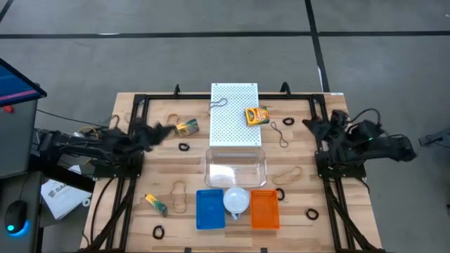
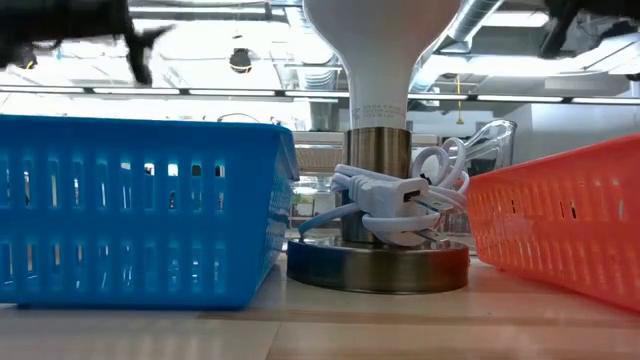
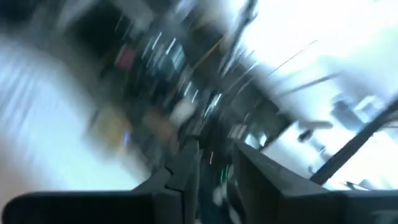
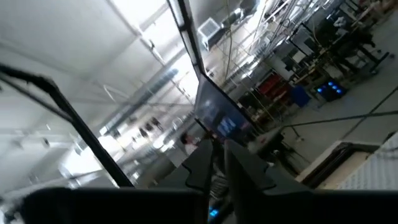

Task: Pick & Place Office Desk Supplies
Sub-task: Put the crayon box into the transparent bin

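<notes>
A grey concrete floor [image 1: 211,42] with dark seam lines fills the upper part of the high view. A pale wooden slatted worktop [image 1: 295,204] on a black metal frame [image 1: 133,105] sits at the centre. At the left edge stands a dark monitor with a blue and pink screen [image 1: 14,81], and a black computer mouse glowing blue [image 1: 15,214] lies at lower left. In the low view, a ceiling with silver ducts [image 2: 470,25] and long strip lights [image 2: 200,92] spans the top.

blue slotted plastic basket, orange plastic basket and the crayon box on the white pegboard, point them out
blue slotted plastic basket [image 1: 209,210], high view, its floor
orange plastic basket [image 1: 264,210], high view, its floor
yellow-and-green crayon box [image 1: 256,115], high view, its top face
</notes>
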### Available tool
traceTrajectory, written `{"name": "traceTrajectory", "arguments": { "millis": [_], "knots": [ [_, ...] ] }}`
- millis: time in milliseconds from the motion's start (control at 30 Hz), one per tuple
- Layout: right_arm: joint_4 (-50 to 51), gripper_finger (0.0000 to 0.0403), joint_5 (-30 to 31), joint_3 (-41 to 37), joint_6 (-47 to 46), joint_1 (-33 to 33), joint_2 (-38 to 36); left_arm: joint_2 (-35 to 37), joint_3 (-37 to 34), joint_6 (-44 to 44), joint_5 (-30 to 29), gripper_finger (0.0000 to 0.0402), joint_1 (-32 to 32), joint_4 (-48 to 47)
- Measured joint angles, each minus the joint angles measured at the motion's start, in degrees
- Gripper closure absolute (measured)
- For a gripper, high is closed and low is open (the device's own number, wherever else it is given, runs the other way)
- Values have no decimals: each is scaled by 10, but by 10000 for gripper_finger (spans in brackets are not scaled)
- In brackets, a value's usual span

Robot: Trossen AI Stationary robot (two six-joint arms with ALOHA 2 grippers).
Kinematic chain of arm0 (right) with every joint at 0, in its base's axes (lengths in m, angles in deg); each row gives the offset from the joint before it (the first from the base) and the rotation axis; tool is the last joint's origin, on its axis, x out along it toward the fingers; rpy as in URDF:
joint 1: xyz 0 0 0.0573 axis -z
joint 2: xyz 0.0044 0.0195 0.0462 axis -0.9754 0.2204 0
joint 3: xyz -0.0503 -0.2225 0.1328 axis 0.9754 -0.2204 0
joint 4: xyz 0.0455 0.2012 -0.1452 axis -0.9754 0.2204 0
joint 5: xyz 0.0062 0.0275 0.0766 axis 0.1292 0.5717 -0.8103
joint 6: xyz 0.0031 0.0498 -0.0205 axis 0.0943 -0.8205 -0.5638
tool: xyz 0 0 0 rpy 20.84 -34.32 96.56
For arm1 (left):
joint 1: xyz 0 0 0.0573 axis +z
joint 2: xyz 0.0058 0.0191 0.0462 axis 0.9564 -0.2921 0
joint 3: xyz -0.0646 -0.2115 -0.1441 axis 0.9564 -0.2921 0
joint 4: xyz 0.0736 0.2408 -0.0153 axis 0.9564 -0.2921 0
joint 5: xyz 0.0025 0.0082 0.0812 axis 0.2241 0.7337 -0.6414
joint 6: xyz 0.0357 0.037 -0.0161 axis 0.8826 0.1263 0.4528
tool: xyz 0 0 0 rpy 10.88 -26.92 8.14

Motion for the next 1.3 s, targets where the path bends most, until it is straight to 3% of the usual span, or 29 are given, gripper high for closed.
{"name": "traceTrajectory", "arguments": {
  "millis": [133, 300, 400, 533, 667, 800, 900, 1300],
  "knots": [
    [175, 319, -8, 166, 76, -1, 69, -6, 142, 169, -8, 286, 0, -109],
    [538, 279, -16, 423, 93, -5, 209, -72, 386, 224, -80, 265, 0, -526],
    [770, 262, -12, 566, 65, -3, 305, -140, 521, 190, -108, 259, 0, -784],
    [1003, 249, -14, 709, -5, 1, 413, -231, 660, 69, -98, 251, 0, -1060],
    [999, 236, -30, 737, -36, -2, 433, -286, 710, -45, -40, 236, 0, -1247],
    [1016, 235, 19, 732, -65, 1, 421, -285, 678, -83, 7, 220, -10, -1252],
    [999, 241, 27, 711, -75, 1, 405, -276, 659, -102, 8, 212, -22, -1244],
    [1014, 248, 44, 665, -111, 1, 388, -276, 651, -113, -50, 205, -28, -1197]
  ]
}}
